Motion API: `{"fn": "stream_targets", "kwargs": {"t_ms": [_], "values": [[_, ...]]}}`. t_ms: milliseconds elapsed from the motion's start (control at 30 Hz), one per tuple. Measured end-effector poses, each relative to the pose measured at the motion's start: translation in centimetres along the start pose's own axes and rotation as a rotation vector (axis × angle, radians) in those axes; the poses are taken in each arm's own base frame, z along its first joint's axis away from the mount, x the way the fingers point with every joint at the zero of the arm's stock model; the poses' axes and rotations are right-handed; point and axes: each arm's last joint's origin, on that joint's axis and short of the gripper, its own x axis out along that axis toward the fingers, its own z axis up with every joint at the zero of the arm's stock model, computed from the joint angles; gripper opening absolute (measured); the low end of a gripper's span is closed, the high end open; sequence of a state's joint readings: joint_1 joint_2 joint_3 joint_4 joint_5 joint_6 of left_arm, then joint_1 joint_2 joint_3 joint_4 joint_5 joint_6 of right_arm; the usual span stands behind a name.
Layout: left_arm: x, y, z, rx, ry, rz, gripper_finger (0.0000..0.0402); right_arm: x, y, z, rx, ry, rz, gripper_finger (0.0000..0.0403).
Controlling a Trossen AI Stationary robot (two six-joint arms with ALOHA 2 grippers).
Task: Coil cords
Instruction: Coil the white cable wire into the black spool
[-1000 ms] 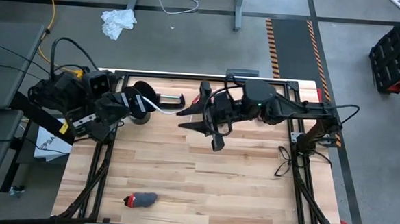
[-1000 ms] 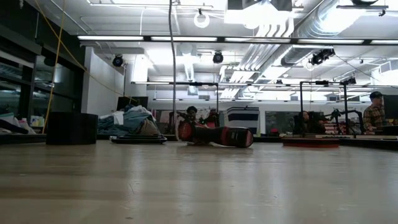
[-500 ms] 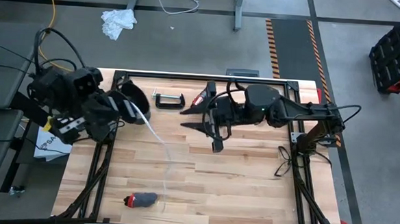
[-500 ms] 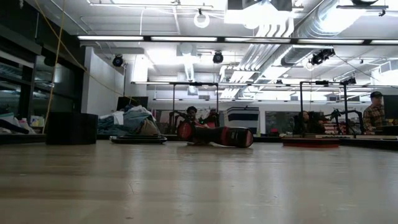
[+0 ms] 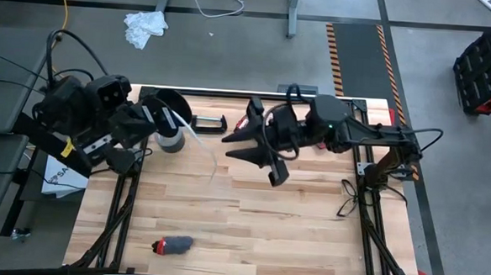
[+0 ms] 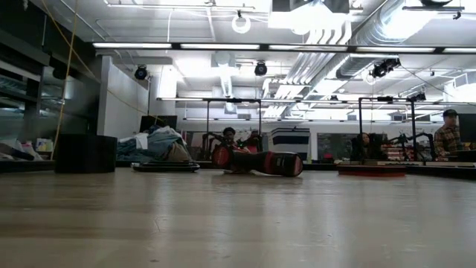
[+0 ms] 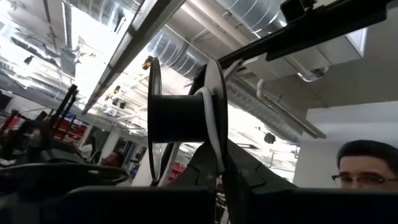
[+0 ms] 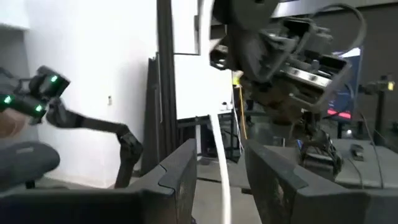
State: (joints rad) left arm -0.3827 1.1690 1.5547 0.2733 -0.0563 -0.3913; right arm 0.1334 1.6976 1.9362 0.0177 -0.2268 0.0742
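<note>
My left gripper (image 5: 152,126) is up over the table's far left corner, shut on a black spool (image 5: 169,119). In the left wrist view the spool (image 7: 180,118) shows two flanges, with the thin white cord (image 7: 214,124) lying over its hub. From the spool the cord (image 5: 201,150) trails loose toward the table's middle. My right gripper (image 5: 230,145) is raised at the far middle, open, pointing left at the spool. In its wrist view the cord (image 8: 221,158) hangs in line with the gap between its fingers, but farther off. My left gripper holds the spool by the lower rim of one flange (image 7: 213,154), pinched between the shut fingers. The spool stands beyond the fingertips with its axle across them, lifted clear of the table. The cord runs down past the same spot, and I cannot tell whether it is pinched too.
A black C-clamp (image 5: 208,120) lies on the far edge between the two grippers. A small red-and-black object (image 5: 172,245) lies near the front left. Loose black cables (image 5: 349,198) hang at the right frame. The table's middle is bare wood. People show in the room behind (image 6: 448,134).
A second ago the cord ran short from the spool to my right gripper's fingertips. It has come away from them, swung out long toward the near edge, and now trails shorter from the spool. My left gripper has risen a little and rolled with the spool.
</note>
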Motion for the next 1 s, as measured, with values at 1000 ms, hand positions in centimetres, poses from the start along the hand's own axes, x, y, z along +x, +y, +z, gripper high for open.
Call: {"fn": "stream_targets", "kwargs": {"t_ms": [1000], "values": [[0.2, 0.8, -0.3, -0.006, 0.019, 0.032, 0.0, 0.0, -1.1, -1.0, 0.021, 0.072, -0.102, 0.0128]]}}
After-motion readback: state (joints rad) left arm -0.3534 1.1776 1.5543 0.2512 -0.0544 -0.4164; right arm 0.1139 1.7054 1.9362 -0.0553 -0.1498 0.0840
